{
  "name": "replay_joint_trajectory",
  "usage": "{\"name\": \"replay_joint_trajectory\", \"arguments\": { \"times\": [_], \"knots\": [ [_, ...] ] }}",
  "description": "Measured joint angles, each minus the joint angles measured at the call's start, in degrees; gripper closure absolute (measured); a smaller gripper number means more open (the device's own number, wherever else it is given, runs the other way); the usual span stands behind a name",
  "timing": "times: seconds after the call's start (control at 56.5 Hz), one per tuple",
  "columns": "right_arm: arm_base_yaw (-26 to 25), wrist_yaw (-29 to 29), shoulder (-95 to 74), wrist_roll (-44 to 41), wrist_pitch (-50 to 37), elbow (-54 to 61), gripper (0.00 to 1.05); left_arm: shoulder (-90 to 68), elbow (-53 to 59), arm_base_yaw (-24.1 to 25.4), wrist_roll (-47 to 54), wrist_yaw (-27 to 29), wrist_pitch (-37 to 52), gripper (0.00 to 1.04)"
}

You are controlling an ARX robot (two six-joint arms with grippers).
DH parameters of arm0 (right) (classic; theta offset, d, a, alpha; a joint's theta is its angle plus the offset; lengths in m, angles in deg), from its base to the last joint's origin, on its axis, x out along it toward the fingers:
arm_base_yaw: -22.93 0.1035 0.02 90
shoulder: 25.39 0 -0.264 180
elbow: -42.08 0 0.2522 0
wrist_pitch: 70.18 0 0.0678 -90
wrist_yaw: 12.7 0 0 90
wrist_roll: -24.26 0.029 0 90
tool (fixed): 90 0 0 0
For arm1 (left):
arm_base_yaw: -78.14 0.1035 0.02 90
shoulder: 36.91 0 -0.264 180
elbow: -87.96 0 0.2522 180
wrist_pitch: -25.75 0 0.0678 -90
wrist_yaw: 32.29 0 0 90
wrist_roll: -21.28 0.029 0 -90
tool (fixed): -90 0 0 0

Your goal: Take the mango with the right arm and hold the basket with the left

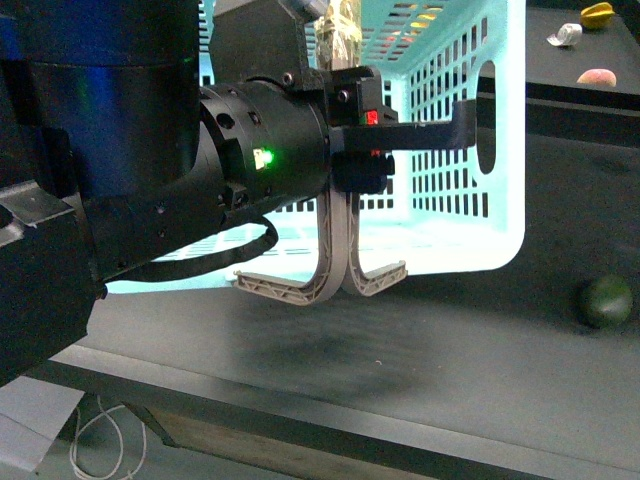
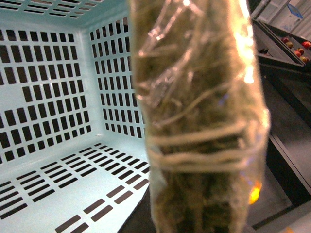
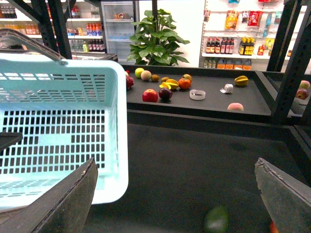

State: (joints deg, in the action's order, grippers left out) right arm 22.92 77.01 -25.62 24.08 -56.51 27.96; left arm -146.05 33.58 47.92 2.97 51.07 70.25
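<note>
Turquoise slotted plastic marks the shopping basket in the middle of the front view, but the bulky black and blue left arm with its small green light hides most of it. Only one black finger of the left gripper shows, reaching along the basket's side wall to the hand slot. Whether the fingers are clamped on anything cannot be told. Two grey-brown hoop handles hang below it. A blurred brownish bundle wrapped in clear film blocks half the left wrist view, too close to identify.

The mango, a yellow-orange oblong fruit, lies small and distant on the raised black shelf among other fruit, well apart from the basket. Its long axis seems to run along the shelf's front edge, though this is hard to make out. The right gripper has its dark fingers spread wide apart. Between them a blurred dark green round fruit lies on the dark tabletop, which is open from the basket's wall to the black frame posts.
</note>
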Motion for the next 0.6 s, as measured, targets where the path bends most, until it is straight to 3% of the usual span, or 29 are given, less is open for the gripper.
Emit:
{"name": "replay_joint_trajectory", "arguments": {
  "times": [0.372,0.602],
  "knots": [
    [0.0,0.0,0.0,0.0,0.0,0.0,0.08,-0.1,-0.4,0.3,1.1,-1.8,-1.7,1.00],
    [0.0,0.0,0.0,0.0,0.0,0.0,0.08,-0.1,-0.4,0.5,0.8,0.8,-1.6,1.00]
  ]
}}
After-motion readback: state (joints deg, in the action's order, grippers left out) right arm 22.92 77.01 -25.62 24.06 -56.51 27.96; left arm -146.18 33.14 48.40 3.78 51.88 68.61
